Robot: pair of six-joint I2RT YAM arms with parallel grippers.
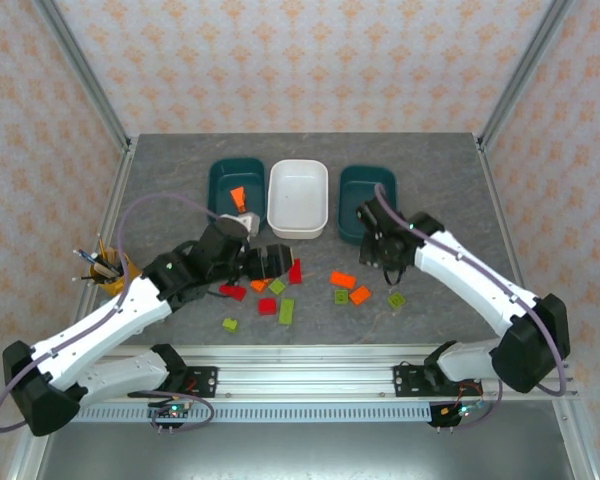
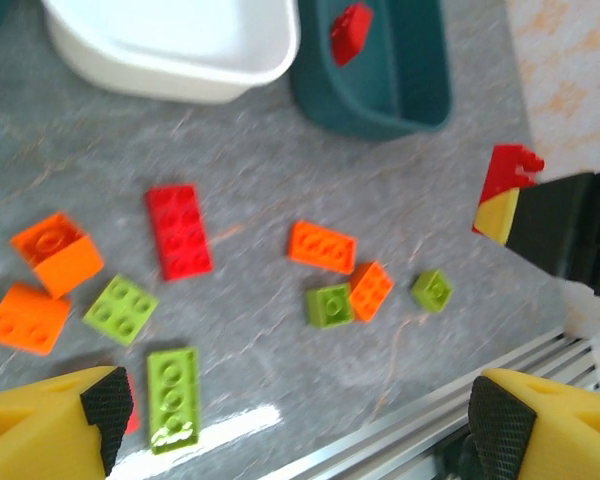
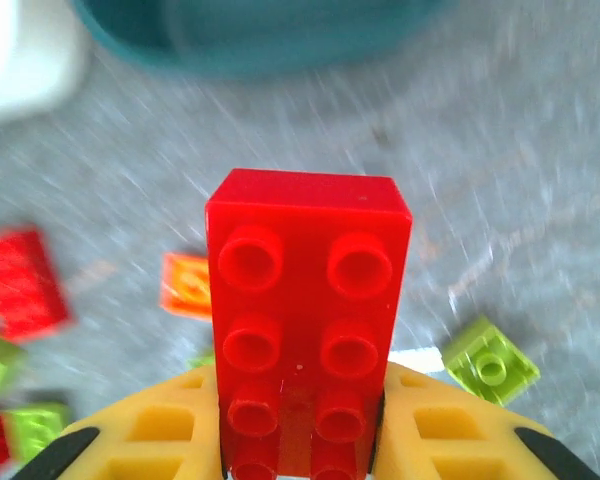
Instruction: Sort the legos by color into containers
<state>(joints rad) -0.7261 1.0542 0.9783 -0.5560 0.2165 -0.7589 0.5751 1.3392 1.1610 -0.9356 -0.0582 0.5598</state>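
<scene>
Right wrist view, mid-sort: the right claw is closed on a red brick. Its two yellow fingers pinch the lower end, so the brick stands studs-forward, clear of the desk. Ahead of it lies the near wall of the right-hand teal container. From above, that claw sits just short of the container's near rim, not yet over it. The left wrist camera shows another red piece lying inside this container, so I judge it to be the bin for red and the step in hand to be the drop. The left claw hangs wide open and empty above the loose bricks, orange, green and red, scattered on the desk near the white container.

To do the drop well, the brick should be carried past the rim until it is fully over the container floor, lowered a little, and only then released. Letting go at the rim risks a bounce back among the unsorted pieces. The grip is on one end only, so a smooth, unhurried move would guard against the brick swinging.
</scene>
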